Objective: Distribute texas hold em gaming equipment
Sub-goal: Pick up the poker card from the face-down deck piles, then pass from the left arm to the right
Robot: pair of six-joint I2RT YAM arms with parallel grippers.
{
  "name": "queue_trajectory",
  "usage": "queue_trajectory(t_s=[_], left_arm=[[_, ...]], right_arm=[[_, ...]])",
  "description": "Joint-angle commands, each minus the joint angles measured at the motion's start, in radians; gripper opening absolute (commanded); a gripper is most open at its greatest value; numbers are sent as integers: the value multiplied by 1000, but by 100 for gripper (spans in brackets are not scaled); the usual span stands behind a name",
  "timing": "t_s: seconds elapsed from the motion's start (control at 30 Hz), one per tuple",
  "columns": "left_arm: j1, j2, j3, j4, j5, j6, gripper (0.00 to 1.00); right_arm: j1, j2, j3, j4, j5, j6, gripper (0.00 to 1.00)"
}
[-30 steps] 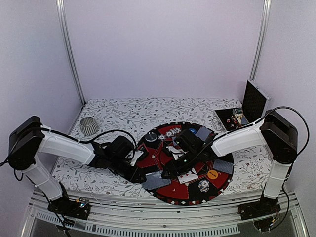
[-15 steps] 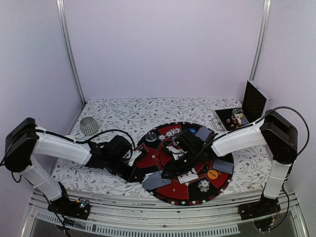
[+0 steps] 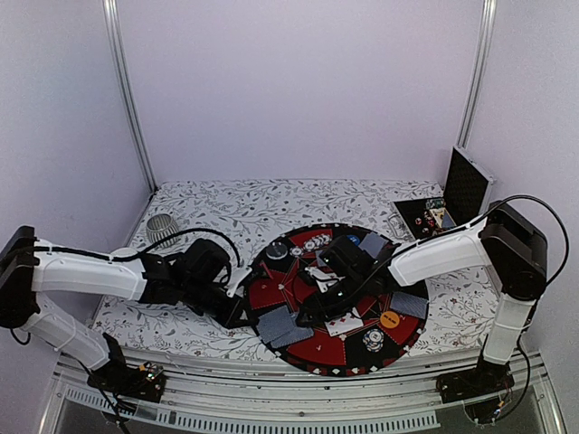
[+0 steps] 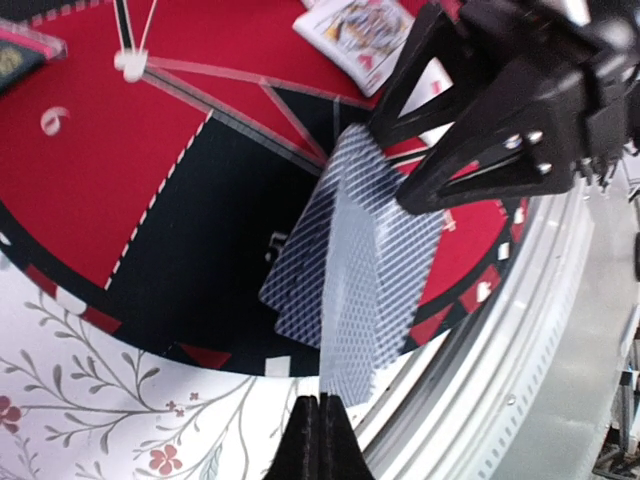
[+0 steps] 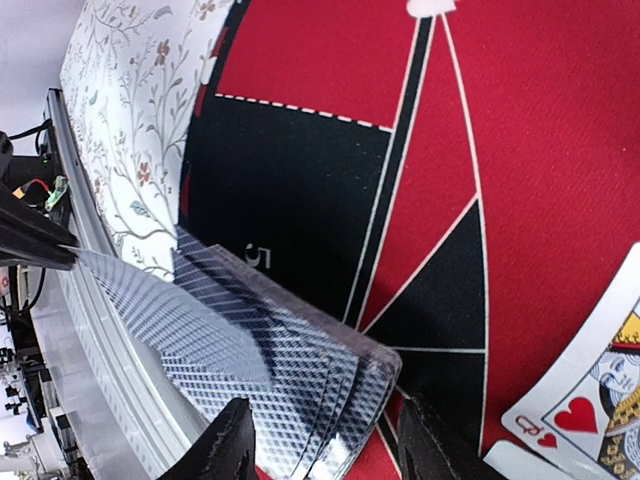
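Note:
My left gripper (image 3: 242,315) (image 4: 320,405) is shut on the edge of one grey-blue-backed card (image 4: 350,300) at the near-left rim of the round red-and-black mat (image 3: 268,291). The card still overlaps a fanned deck (image 3: 282,327) (image 5: 300,375). My right gripper (image 3: 312,314) (image 5: 330,440) has that deck between its open fingers on the mat's black sector. A face-up queen of hearts (image 5: 590,390) lies on the mat beside it. An orange chip (image 3: 390,318), a dark chip (image 3: 373,339) and a blue chip (image 3: 353,240) sit on the mat.
More face-down cards (image 3: 409,305) lie on the mat's right side. An open black box (image 3: 432,215) with its lid up stands at the back right. A ribbed silver cup (image 3: 164,231) stands at the back left. The table's metal front rail (image 4: 560,330) runs just in front of the mat.
My left gripper has moved up with the card, drawing it partly out of the deck. My right arm has stayed still.

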Motion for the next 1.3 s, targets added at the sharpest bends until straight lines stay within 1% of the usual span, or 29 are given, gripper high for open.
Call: queue_trajectory(t_s=[0.0, 0.1, 0.17, 0.27, 0.4, 0.5, 0.57, 0.77, 0.8, 0.83, 0.93, 0.97, 1.03, 1.1, 1.13, 1.17, 1.2, 1.23, 1.27], left_arm=[[0, -96, 22, -26, -28, 42, 0], [-2, -147, 44, -58, -84, 64, 0], [-5, -184, 60, -67, -97, 86, 0], [-15, -237, 88, -63, -86, 139, 0], [-54, -264, 152, -64, -62, 178, 0], [-97, -285, 205, -64, -45, 199, 0], [-119, -303, 224, -65, -39, 210, 0], [-143, -329, 222, -55, -11, 237, 0], [-144, -331, 222, -59, -12, 240, 0], [-146, -331, 222, -63, -16, 241, 0], [-145, -321, 225, -74, -27, 248, 0], [-145, -317, 229, -77, -29, 251, 0], [-147, -303, 235, -83, -43, 252, 0], [-146, -285, 248, -118, -100, 243, 0], [-145, -275, 257, -141, -155, 230, 21], [-139, -265, 263, -169, -221, 206, 58], [-131, -257, 265, -194, -290, 182, 91], [-115, -248, 262, -214, -337, 162, 97], [-96, -243, 255, -227, -360, 146, 98]], right_arm=[[6, -111, 38, -9, -24, -56, 52], [4, -227, 38, -9, -14, -103, 57], [2, -308, 34, -10, -2, -148, 61], [1, -405, 27, -13, 13, -221, 63], [1, -483, 26, 17, -49, -330, 64], [1, -501, 33, 43, -85, -354, 64], [1, -492, 35, 50, -69, -362, 64], [0, -452, 49, 47, -76, -361, 61], [0, -453, 50, 47, -81, -361, 56], [0, -455, 51, 48, -90, -362, 48], [1, -460, 54, 54, -149, -373, 11], [2, -458, 56, 54, -159, -376, 4], [1, -458, 55, 50, -163, -379, 2], [-4, -467, 52, 44, -113, -378, 2], [-19, -472, 51, 40, -91, -372, 2], [-50, -474, 47, 37, -80, -351, 2], [-93, -474, 44, 36, -79, -332, 2], [-154, -466, 42, 36, -91, -299, 2], [-218, -450, 41, 34, -115, -271, 2]])
